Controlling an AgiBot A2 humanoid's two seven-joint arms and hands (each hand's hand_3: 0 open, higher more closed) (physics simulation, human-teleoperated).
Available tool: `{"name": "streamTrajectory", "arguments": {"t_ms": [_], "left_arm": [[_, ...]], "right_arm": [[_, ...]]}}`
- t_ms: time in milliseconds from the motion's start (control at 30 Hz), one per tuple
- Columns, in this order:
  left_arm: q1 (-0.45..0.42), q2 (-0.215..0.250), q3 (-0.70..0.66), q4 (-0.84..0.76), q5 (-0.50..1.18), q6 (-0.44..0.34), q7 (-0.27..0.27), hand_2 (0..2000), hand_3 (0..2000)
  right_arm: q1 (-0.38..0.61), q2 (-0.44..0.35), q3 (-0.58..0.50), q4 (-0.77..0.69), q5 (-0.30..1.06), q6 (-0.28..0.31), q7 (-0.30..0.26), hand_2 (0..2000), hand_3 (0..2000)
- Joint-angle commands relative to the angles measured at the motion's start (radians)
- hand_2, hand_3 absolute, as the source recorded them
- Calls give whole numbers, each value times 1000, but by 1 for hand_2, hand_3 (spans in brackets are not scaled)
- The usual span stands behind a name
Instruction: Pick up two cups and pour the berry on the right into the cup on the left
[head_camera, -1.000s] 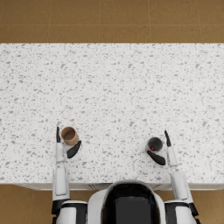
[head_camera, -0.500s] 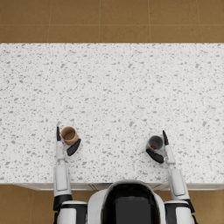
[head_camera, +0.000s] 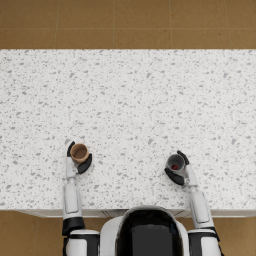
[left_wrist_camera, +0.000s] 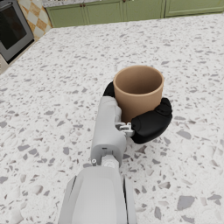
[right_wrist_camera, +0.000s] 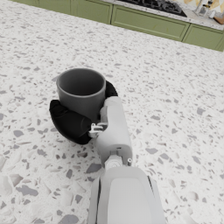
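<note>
A tan cup (head_camera: 79, 152) stands upright at the front left of the speckled counter, and my left hand (head_camera: 76, 161) grips it around the body. In the left wrist view the tan cup (left_wrist_camera: 138, 90) looks empty, with my left hand (left_wrist_camera: 148, 122) wrapped about its lower half. A grey cup (head_camera: 175, 163) at the front right holds a red berry (head_camera: 174, 166); my right hand (head_camera: 178, 172) grips it. The right wrist view shows the grey cup (right_wrist_camera: 82, 91) upright in my right hand (right_wrist_camera: 72, 120), its inside hidden.
The white speckled counter (head_camera: 130, 105) stretches far ahead of both cups. Its front edge (head_camera: 125, 210) lies just behind my wrists. Green cabinets (left_wrist_camera: 127, 11) and an oven (left_wrist_camera: 13, 28) stand across the room.
The right hand has moved slightly left and closed around the grey cup. The left hand with the tan cup has barely shifted.
</note>
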Motion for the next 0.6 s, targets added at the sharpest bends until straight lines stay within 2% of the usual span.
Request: {"name": "streamTrajectory", "arguments": {"t_ms": [33,100,200,300,433,600], "left_arm": [[1,0,0,0,0,-6,0,2000,1280],[-15,0,21,-50,-1,-9,-1,2000,1280],[-64,5,59,-224,-1,-4,0,2000,1280],[-46,11,139,-376,-1,6,0,2000,1280],[34,49,255,-373,-1,7,0,2000,1280],[144,106,308,-321,-1,3,1,2000,1280]], "right_arm": [[17,-8,-14,8,0,-2,3,2000,1280],[17,-12,-16,40,0,-19,6,2000,1280],[38,-24,-21,101,0,-33,8,2000,1280],[96,-47,-15,128,0,-28,8,2000,1280],[226,-83,-33,118,0,-21,8,2000,1280],[380,-135,-4,26,0,-17,7,2000,1280]]}}
